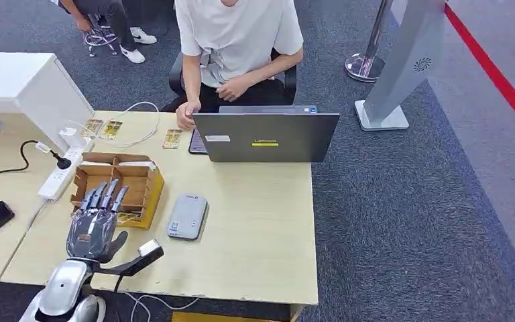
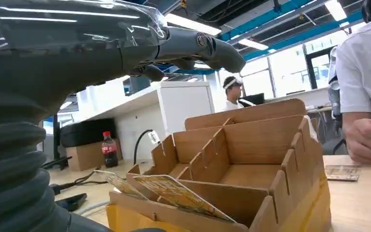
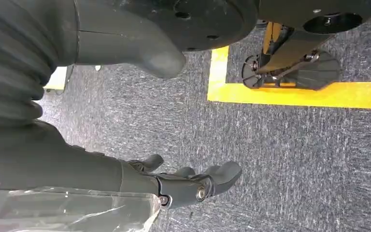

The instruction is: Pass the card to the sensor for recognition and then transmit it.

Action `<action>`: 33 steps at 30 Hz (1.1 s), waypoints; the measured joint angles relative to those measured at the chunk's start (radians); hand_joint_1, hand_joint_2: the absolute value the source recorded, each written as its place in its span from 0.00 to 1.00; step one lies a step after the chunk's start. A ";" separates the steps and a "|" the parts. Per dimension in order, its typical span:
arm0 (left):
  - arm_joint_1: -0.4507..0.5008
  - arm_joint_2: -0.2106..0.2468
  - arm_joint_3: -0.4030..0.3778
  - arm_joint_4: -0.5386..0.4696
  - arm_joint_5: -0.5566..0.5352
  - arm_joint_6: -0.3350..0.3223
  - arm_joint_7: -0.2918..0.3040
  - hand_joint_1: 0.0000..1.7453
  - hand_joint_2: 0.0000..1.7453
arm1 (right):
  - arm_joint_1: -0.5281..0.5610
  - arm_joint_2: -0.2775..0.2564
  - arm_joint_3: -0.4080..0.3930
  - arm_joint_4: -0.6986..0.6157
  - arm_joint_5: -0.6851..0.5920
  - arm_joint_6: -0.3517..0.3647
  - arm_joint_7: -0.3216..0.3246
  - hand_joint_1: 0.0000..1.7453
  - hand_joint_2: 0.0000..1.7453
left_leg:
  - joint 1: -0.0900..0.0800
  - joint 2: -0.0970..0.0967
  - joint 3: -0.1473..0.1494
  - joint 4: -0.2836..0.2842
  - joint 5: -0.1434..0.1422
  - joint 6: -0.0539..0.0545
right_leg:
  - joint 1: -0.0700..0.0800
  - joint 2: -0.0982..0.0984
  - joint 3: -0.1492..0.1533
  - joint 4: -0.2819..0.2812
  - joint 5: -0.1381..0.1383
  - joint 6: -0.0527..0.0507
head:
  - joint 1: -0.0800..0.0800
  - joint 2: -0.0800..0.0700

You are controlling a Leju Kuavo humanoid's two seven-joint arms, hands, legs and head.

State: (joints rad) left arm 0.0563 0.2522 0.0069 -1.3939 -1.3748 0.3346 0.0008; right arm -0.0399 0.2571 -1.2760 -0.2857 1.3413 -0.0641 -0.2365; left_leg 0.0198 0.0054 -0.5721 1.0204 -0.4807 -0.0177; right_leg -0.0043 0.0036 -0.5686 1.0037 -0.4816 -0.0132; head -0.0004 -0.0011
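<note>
Here, the card [image 2: 174, 193] is leaning, patterned and flat, in the near slot of the cardboard box [image 1: 117, 188]. The left hand [image 1: 97, 215] is hovering over it, fingers spread, grasping nothing. The right hand [image 3: 188, 183] is hanging released over grey carpet [image 3: 290, 159].

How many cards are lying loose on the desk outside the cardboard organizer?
3: two gold patterned cards side by side near the white cable, one left of the grey laptop. More cards sit in the brown cardboard organizer.
</note>
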 joint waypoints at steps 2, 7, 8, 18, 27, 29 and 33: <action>0.000 0.000 -0.004 0.000 0.000 -0.001 0.000 0.00 1.00 | 0.000 0.000 -0.002 0.000 -0.001 0.000 0.000 0.00 1.00 | 0.000 0.000 0.000 0.000 0.000 0.000 | 0.000 0.000 0.000 0.000 0.000 0.000 | 0.000 0.000; 0.000 0.000 -0.012 0.000 0.000 -0.002 0.000 0.00 1.00 | 0.000 0.000 -0.007 -0.001 -0.003 0.000 0.000 0.00 1.00 | 0.000 0.000 0.000 0.000 0.000 0.000 | 0.000 0.000 0.000 0.000 0.000 0.000 | 0.000 0.000; 0.000 0.000 -0.012 0.000 0.000 -0.002 0.000 0.00 1.00 | 0.000 0.000 -0.008 -0.001 -0.003 0.000 0.000 0.00 1.00 | 0.000 0.000 0.000 0.000 0.000 0.000 | 0.000 0.000 0.000 0.000 0.000 0.000 | 0.000 0.000; -0.001 0.000 -0.013 0.000 -0.005 -0.014 0.060 0.00 1.00 | 0.000 0.000 -0.011 -0.002 0.000 0.000 0.000 0.00 1.00 | 0.000 0.000 0.000 0.000 0.000 0.000 | 0.000 0.000 0.000 0.000 0.000 0.000 | 0.000 0.000; -0.002 -0.007 -0.013 0.000 -0.011 -0.029 0.072 0.00 1.00 | -0.001 0.000 -0.015 -0.003 0.001 0.000 0.000 0.00 1.00 | 0.000 0.000 0.000 0.000 0.000 0.000 | 0.000 0.000 0.000 0.000 0.000 0.000 | 0.000 0.000; -0.002 -0.009 -0.013 0.000 -0.011 -0.029 0.072 0.00 1.00 | -0.001 0.000 -0.016 -0.003 0.001 0.000 0.000 0.00 1.00 | 0.000 0.000 0.000 0.000 0.000 0.000 | 0.000 0.000 0.000 0.000 0.000 0.000 | 0.000 0.000; -0.003 -0.010 -0.013 0.000 -0.011 -0.029 0.072 0.00 1.00 | -0.001 0.000 -0.016 -0.005 0.002 0.000 0.000 0.00 1.00 | 0.000 0.000 0.000 0.000 0.000 0.000 | 0.000 0.000 0.000 0.000 0.000 0.000 | 0.000 0.000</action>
State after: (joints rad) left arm 0.0538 0.2426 -0.0057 -1.3943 -1.3855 0.3052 0.0725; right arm -0.0404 0.2575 -1.2921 -0.2903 1.3428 -0.0641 -0.2361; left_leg 0.0198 0.0054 -0.5722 1.0204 -0.4808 -0.0177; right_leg -0.0043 0.0036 -0.5686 1.0037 -0.4816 -0.0132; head -0.0008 -0.0011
